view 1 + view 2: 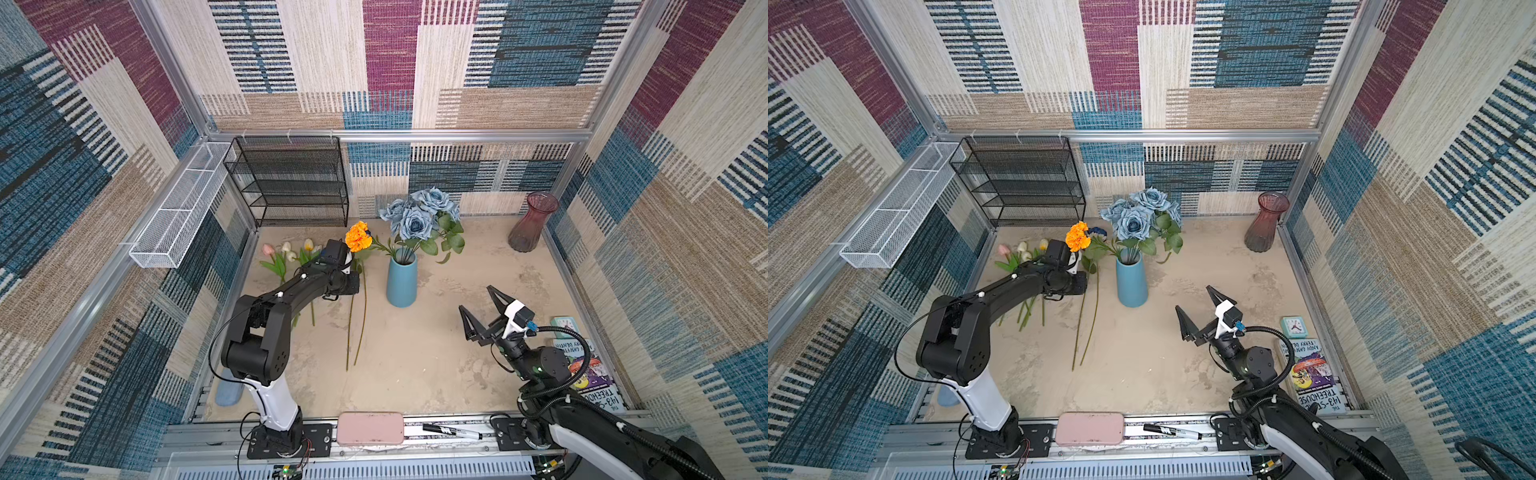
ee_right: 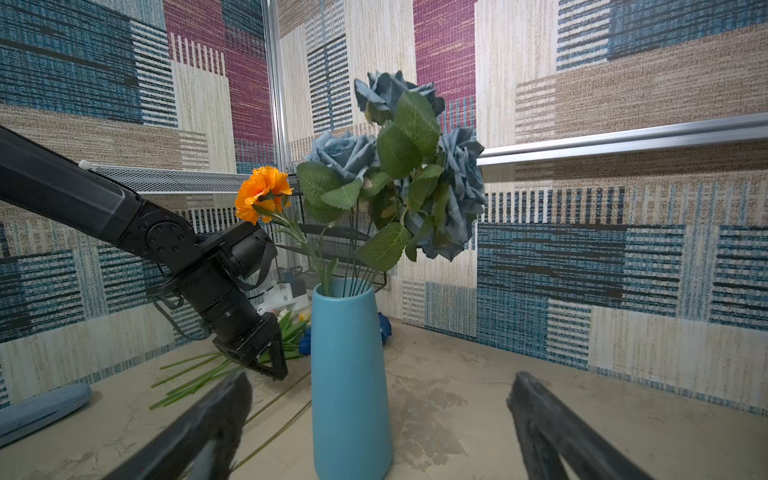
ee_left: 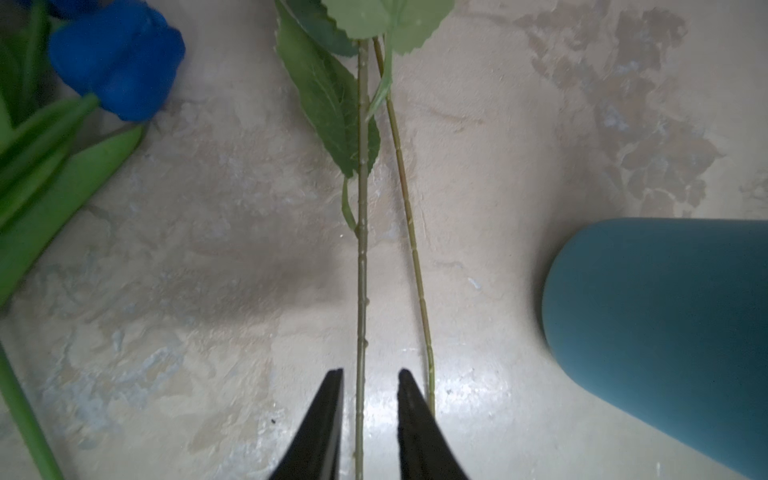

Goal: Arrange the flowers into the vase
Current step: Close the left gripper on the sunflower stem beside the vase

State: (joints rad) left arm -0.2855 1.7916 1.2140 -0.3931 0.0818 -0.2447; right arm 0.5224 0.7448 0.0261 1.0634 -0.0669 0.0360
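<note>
Book (image 1: 1315, 384): cover reads "TREEHOUSE", "TERRY DENTON". Left gripper (image 3: 370, 376) slightly parted astride flower stem (image 3: 361, 270); right gripper (image 1: 475, 297) spread wide.

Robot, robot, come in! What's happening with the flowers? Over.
Left end effector open, astride one loose stem. Right end effector open, holding nothing. Blue roses, orange flower in blue vase; tulips lying loose. Second stem close alongside.

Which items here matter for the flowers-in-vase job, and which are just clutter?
In the job: blue vase; dusty-blue roses and orange flower already in it; tulips and loose stems on the table; left end effector, open around one stem.
Lying about: red glass vase, black mesh shelf, white wire basket, book, clock, marker, pink case.
</note>
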